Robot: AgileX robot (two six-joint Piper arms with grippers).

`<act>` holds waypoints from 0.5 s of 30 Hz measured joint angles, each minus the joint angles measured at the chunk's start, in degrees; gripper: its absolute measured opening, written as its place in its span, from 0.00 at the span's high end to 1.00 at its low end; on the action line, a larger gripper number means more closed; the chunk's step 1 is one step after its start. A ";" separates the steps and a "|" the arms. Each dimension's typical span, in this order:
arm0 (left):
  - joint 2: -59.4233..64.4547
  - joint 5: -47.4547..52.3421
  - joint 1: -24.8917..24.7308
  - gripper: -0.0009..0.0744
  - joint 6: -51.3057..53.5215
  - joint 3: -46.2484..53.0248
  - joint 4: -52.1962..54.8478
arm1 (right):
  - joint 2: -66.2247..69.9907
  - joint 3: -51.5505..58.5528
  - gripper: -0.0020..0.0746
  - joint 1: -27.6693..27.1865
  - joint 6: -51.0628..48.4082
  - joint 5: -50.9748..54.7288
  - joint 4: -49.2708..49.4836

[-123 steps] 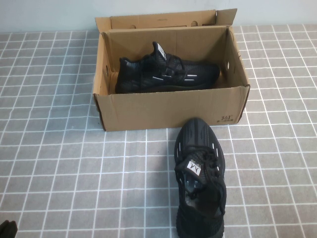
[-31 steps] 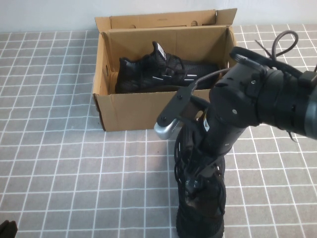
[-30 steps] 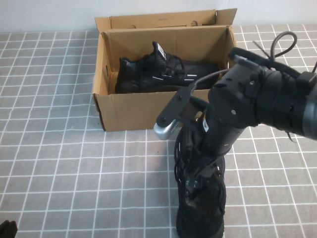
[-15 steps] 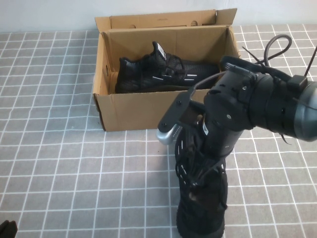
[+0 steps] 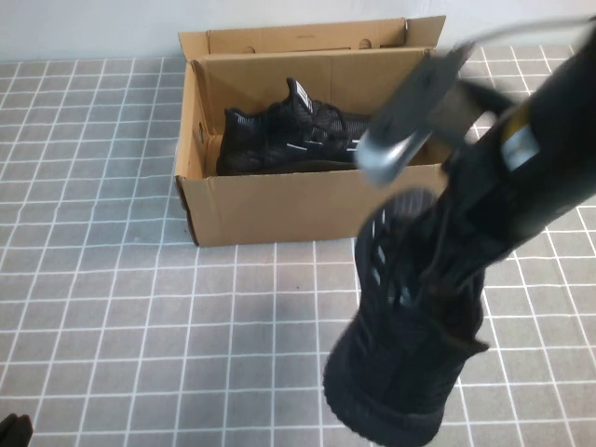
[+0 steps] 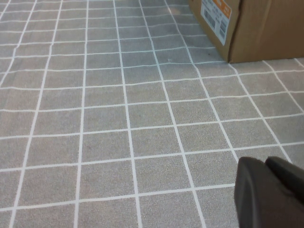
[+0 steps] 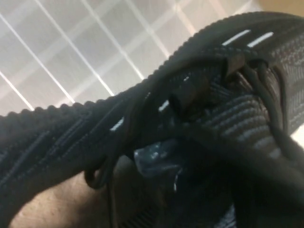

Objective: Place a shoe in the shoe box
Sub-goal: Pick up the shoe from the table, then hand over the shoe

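The black knit shoe (image 5: 410,317) with white side dashes hangs in the air in front of the shoe box, heel towards me and toe towards the box. My right gripper (image 5: 449,272) is shut on its collar and lace area and holds it clear of the table. The shoe fills the right wrist view (image 7: 223,90). The brown cardboard shoe box (image 5: 317,203) stands open behind it, lid flap up. Its black mate (image 5: 307,140) lies on its side inside. My left gripper (image 5: 13,431) is parked at the near left corner, shut and empty; it also shows in the left wrist view (image 6: 263,164).
The table is covered by a grey cloth with a white grid (image 5: 112,307). The box's labelled corner (image 6: 247,23) shows in the left wrist view. A silver camera housing (image 5: 386,154) on the right arm overlaps the box's front right part.
My right arm came in and closed on the shoe on the table. It has now lifted it up and to the right, towards the camera. The left arm has not moved.
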 joint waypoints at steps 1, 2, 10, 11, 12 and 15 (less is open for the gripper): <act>0.00 0.00 0.00 0.99 0.00 0.00 0.00 | -1.52 -0.80 0.97 0.00 0.00 0.14 0.70; 0.00 0.00 0.00 0.99 0.00 0.00 0.00 | -2.81 -1.54 0.97 0.00 0.00 0.14 1.29; 0.00 0.00 0.00 0.99 0.00 0.00 0.00 | -5.11 -4.44 0.97 0.00 -1.75 -0.10 3.74; 0.00 0.00 0.00 0.99 0.00 0.00 0.00 | -5.11 -4.44 0.97 0.00 -2.20 -0.12 4.13; 0.00 0.00 0.00 0.99 0.00 0.00 0.00 | -5.00 -4.44 0.97 0.00 -2.48 -0.49 4.36; 0.00 0.00 0.00 0.99 0.00 0.00 0.00 | -4.88 -4.44 0.97 0.00 -3.97 -1.40 5.52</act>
